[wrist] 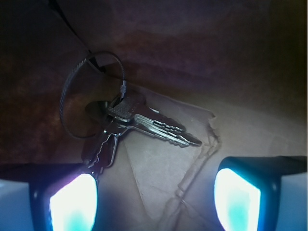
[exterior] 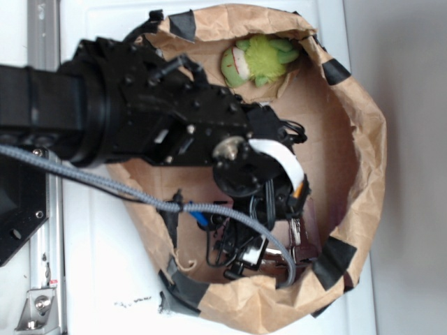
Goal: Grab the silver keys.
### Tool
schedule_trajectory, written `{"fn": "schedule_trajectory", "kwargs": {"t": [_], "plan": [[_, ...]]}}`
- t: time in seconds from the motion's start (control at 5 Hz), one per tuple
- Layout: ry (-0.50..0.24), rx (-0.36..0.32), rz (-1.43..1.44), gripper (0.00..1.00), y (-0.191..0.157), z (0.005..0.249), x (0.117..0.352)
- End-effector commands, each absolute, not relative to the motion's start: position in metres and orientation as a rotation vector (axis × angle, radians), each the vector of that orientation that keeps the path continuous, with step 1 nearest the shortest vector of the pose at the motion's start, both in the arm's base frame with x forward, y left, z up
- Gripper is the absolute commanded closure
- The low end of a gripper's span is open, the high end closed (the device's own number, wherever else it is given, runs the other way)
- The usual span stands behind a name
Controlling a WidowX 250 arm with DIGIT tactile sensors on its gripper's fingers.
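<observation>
In the wrist view the silver keys [wrist: 139,122] lie splayed on the brown paper floor, joined by a thin wire loop [wrist: 77,91]. My gripper [wrist: 154,197] is open just short of them, its two glowing pads wide apart. One key blade points down and reaches the top of the left pad [wrist: 72,202]; the other blades point right, ahead of the gap. In the exterior view the gripper [exterior: 279,206] is down inside the paper bag [exterior: 363,139], with a bit of metal that looks like the keys [exterior: 296,234] just beyond it.
A green plush toy [exterior: 258,59] lies at the far end of the bag. A tangle of black wire, a blue piece and a shiny object [exterior: 237,251] lies beside the gripper. The bag's crumpled walls, patched with black tape [exterior: 334,259], ring the space.
</observation>
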State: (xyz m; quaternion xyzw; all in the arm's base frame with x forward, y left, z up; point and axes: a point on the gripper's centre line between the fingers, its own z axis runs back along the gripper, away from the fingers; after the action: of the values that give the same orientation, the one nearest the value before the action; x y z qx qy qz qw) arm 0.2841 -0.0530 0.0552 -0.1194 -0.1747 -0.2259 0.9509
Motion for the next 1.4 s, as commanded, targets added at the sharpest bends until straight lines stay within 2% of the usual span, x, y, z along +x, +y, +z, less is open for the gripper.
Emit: {"fn": "schedule_trajectory", "kwargs": {"t": [0.0, 0.2, 0.4, 0.6, 0.8, 1.0, 1.2], "plan": [[-0.369, -0.294, -0.537, 0.0, -0.084, 0.068, 0.28], [-0.398, -0.317, -0.552, 0.0, -0.093, 0.066, 0.278], [-0.457, -0.314, -0.533, 0.0, -0.098, 0.062, 0.286], [-0.496, -0.385, -0.502, 0.0, -0.098, 0.059, 0.298], [-0.505, -0.379, -0.48, 0.09, -0.098, 0.051, 0.307], [-0.494, -0.375, -0.463, 1.0, -0.096, 0.051, 0.306], [-0.497, -0.366, -0.471, 1.0, -0.094, 0.054, 0.302]]}}
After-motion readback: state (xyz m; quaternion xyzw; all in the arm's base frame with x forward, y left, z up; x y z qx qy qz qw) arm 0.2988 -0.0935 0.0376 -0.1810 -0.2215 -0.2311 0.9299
